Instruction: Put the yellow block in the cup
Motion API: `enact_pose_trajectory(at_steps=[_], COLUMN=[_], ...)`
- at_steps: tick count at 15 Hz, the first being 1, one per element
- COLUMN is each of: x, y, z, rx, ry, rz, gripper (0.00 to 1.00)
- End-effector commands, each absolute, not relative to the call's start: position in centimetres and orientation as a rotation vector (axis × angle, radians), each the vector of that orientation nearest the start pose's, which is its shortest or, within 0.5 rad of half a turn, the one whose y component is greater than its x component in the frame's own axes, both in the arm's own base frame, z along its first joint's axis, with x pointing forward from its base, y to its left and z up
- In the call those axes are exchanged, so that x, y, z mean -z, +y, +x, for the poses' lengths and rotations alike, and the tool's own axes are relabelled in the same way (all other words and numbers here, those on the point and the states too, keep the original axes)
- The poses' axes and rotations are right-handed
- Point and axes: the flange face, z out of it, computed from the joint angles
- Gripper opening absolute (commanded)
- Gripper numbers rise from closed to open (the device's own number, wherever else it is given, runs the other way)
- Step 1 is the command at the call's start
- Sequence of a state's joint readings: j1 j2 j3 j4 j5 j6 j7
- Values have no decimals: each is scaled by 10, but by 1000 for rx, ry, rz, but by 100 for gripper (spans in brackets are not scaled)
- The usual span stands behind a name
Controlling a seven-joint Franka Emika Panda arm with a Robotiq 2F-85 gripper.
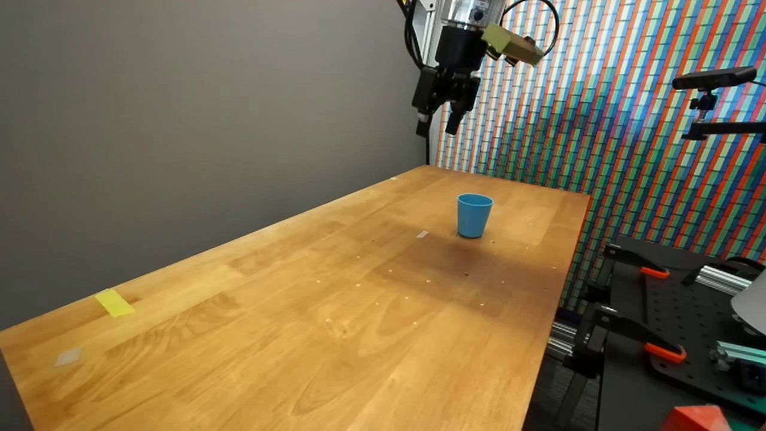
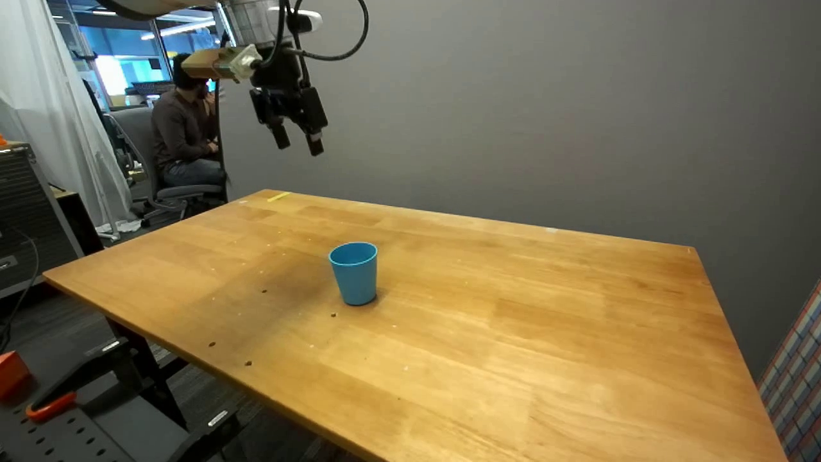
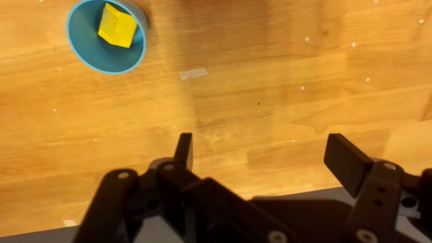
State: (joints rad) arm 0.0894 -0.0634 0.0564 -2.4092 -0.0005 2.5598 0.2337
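Observation:
The blue cup stands upright on the table in both exterior views [image 1: 473,219] [image 2: 356,280]. In the wrist view the cup [image 3: 108,59] is at the upper left, seen from above. The yellow block [image 3: 118,27] lies inside the cup, tilted against its inner wall. The exterior views do not show the block, as the cup's wall hides it. My gripper is high above the table in both exterior views [image 1: 438,126] [image 2: 298,144]. In the wrist view the gripper [image 3: 259,145] is open, with nothing between its fingers. It is apart from the cup.
A flat yellow patch lies near a table corner in both exterior views [image 1: 114,303] [image 2: 278,196]. A grey wall [image 1: 209,120] runs along the table's long edge. Clamps [image 1: 640,338] and a black bench [image 1: 628,395] stand beside the table [image 1: 335,359]. A person [image 2: 186,128] sits behind.

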Motion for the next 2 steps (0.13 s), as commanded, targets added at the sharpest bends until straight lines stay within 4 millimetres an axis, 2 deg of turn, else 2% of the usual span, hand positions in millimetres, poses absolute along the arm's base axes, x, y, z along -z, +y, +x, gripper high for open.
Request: enact_pose_trajectory(at_steps=[1, 2], x=[-358, -354], y=[73, 72], z=[497, 496], rx=[322, 308], ry=[136, 137], rz=[-3086, -3089], gripper=[100, 100])
